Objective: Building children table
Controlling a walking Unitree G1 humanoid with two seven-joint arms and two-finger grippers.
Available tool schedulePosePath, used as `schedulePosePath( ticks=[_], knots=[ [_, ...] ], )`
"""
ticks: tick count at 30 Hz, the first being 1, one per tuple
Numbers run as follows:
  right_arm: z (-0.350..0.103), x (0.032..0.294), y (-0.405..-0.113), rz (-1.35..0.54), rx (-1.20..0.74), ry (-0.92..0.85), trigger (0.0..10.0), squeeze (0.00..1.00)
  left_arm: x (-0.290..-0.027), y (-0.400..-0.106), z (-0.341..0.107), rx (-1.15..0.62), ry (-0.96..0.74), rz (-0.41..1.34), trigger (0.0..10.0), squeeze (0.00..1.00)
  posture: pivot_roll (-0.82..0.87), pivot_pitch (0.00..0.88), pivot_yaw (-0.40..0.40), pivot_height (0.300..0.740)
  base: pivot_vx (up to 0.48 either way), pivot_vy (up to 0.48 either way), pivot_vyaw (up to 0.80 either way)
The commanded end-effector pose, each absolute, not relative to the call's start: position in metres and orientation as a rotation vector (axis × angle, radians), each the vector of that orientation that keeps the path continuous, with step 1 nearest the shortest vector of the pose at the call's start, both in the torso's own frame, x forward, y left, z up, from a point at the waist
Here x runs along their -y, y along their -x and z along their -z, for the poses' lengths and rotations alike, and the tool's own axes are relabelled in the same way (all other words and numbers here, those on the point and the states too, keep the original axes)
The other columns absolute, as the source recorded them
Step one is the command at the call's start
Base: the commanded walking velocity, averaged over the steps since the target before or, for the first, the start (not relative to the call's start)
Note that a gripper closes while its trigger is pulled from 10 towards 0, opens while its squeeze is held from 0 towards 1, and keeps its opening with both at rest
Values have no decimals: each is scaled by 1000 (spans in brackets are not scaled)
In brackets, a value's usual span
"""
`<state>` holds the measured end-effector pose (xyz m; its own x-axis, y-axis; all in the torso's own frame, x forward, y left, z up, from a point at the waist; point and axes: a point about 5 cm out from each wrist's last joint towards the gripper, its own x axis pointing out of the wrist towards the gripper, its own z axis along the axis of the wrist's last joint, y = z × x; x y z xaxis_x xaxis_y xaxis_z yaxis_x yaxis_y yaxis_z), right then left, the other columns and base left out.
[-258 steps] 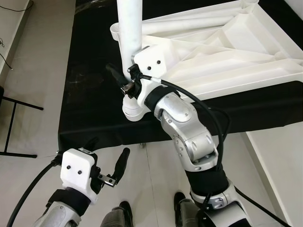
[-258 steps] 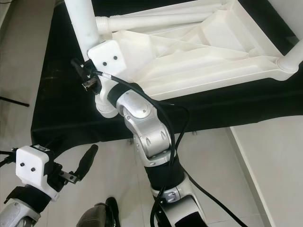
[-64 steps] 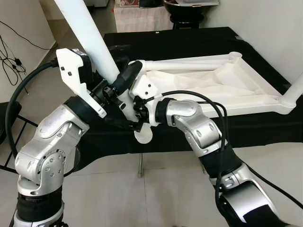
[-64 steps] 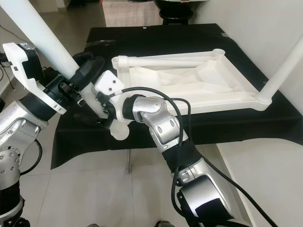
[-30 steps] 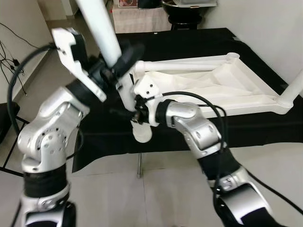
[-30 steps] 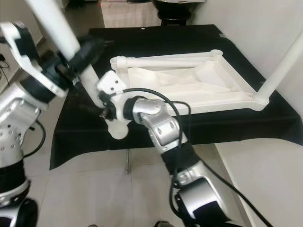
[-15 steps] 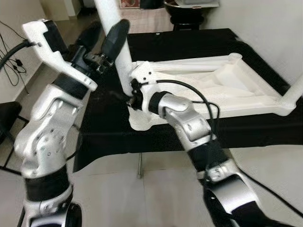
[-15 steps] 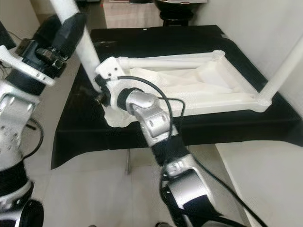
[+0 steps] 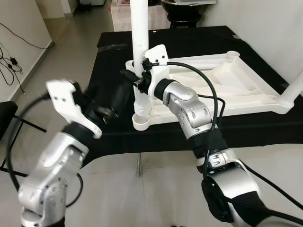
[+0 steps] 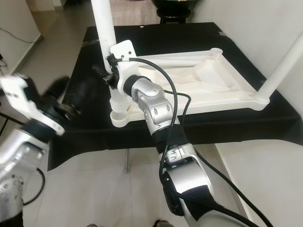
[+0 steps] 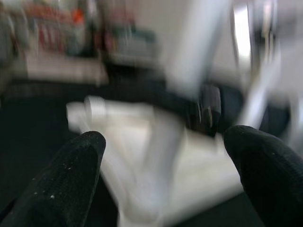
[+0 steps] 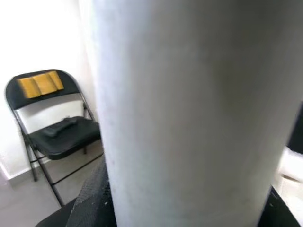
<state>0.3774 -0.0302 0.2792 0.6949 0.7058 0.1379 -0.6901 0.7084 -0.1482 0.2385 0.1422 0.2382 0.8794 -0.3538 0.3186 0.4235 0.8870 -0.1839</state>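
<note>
The white children's table top [image 9: 222, 85] lies upside down on a black-covered table [image 9: 109, 56]. A white leg [image 9: 139, 38] is held upright over the near-left corner socket [image 9: 142, 120]. My right gripper [image 9: 133, 81] is shut on the leg just above the socket; the leg [image 12: 189, 109] looms close in the right wrist view. My left gripper [image 9: 111, 92] hangs open to the left of the leg, blurred and apart from it. Its two fingers [image 11: 71, 184] are spread wide with nothing between them. A second leg [image 10: 279, 64] stands in the near-right corner.
The black cloth drapes over the table's front edge above pale floor tiles. A black folding stand [image 9: 9, 113] and cables [image 9: 7, 61] sit at the left. A folding chair [image 12: 52, 127] with a yellow pad stands by a white wall.
The leg went from tilted to upright over the corner socket. My left gripper is still open and is now higher up at the left. My right gripper kept its hold.
</note>
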Motion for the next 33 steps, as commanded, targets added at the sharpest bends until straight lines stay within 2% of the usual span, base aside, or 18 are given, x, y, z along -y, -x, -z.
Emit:
schedulePosePath(
  ticks=[1,6,10,19,33],
  knots=[
    [-292,23,-374,-855,247,57,10000,0,-144,-230,-229,247,206,380,10000,0,24,214,19,740,0,0,0],
    [-293,20,-367,-989,269,41,10000,0,-151,-208,-202,119,148,304,10000,0,39,241,21,740,0,0,0],
    [-295,18,-362,-1082,285,57,10000,0,-154,-192,-185,50,3,241,10000,0,44,257,25,740,0,0,0],
    [-290,17,-355,-1241,290,160,10000,0,-157,-176,-177,71,-83,146,10000,0,59,294,27,740,0,0,0],
    [-307,37,-367,-1238,303,196,10000,0,-150,-157,-178,85,-96,210,10000,0,72,342,48,740,0,0,0]
  ],
)
